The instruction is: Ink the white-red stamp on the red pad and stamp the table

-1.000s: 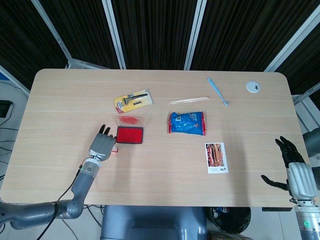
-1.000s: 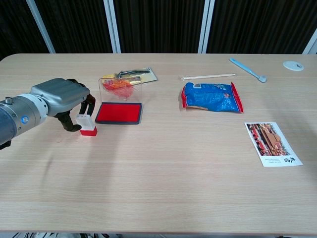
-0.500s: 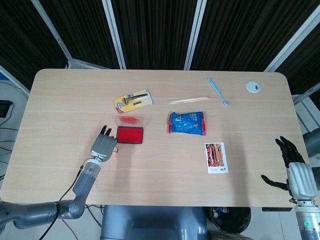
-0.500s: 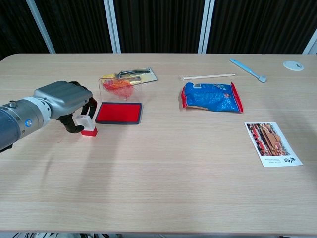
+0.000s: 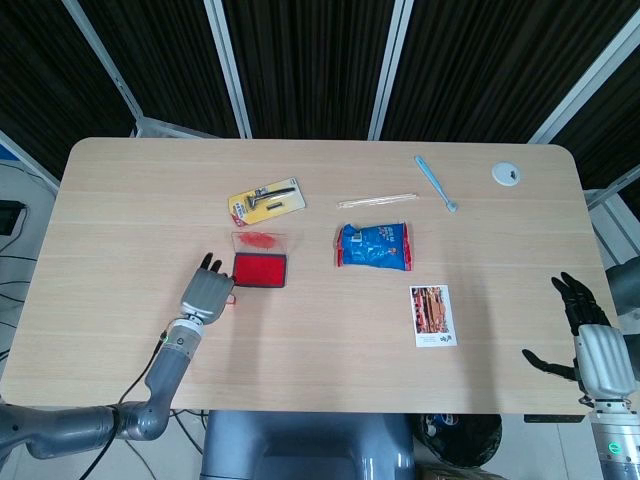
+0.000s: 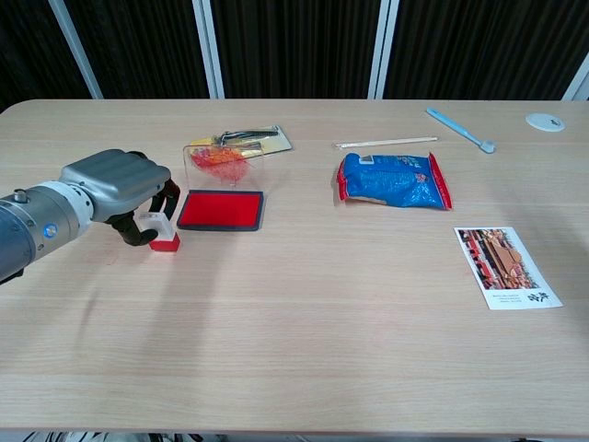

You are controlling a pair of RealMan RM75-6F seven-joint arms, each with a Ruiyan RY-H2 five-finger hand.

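Observation:
The white-red stamp (image 6: 163, 232) stands on the table just left of the red ink pad (image 6: 221, 209), whose clear lid (image 6: 216, 157) is tipped up behind it. My left hand (image 6: 120, 189) is curled over the stamp, thumb on its near side and fingers on its far side, gripping the white top. From the head view, the left hand (image 5: 206, 290) covers most of the stamp beside the pad (image 5: 260, 270). My right hand (image 5: 590, 345) hangs off the table's front right corner, fingers spread and holding nothing.
A blue snack bag (image 6: 391, 180) lies right of the pad and a photo card (image 6: 502, 267) nearer the front right. Towards the back are a yellow card with clippers (image 5: 266, 200), thin sticks (image 5: 378, 201), a blue toothbrush (image 5: 436, 183) and a white disc (image 5: 507, 173).
My left hand has crept slightly closer and lower around the stamp. The stamp stays on the table in the same spot. The right hand has not moved.

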